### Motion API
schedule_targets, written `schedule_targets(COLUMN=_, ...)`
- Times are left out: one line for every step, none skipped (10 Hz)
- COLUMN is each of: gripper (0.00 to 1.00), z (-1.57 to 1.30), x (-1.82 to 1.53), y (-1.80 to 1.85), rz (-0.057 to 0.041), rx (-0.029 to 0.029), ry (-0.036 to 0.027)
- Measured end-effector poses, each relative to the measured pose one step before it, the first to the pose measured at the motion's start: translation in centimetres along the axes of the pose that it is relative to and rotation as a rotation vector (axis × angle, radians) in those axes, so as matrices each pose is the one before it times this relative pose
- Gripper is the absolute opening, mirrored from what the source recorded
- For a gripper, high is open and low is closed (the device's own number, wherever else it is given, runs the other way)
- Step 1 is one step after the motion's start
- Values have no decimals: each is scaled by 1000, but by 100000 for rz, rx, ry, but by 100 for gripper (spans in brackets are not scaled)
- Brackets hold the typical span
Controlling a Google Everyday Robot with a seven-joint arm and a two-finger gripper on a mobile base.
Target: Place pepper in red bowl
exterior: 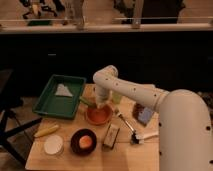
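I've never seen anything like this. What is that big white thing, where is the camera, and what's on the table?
The white thing is a robot's single arm, reaching from the lower right across a wooden table. One camera looks down past it. Its claw hangs just over a red bowl. A light green pepper pokes out beside the claw; whether it is gripped, I cannot tell. Also there: a green tray, a yellow item, a white disc, and a dark bowl holding something orange.
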Motion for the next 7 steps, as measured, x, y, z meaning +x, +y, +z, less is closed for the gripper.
schedule_targets(gripper=0, z=-55, x=-77, y=273, rz=-217, rx=-201, ry=324)
schedule_targets(gripper=0, z=-114, x=-182, y=328, rz=-270, rx=-231, ry=404)
schedule_targets(gripper=0, z=-96, x=3, y=177, rz=10, rx=-115, ry=325)
schedule_targets(gripper=0, z=-135, x=36, y=203, rz=107, rx=-132, ry=385)
schedule_targets(gripper=0, z=-201, x=13, y=209, rz=132, rx=-86, ry=465)
schedule_targets(gripper=0, z=-174, x=198, y=403, rz=347, rx=-696, ry=848)
schedule_targets(gripper=0, z=-182, x=195, y=371, rz=609, rx=-333, ry=640)
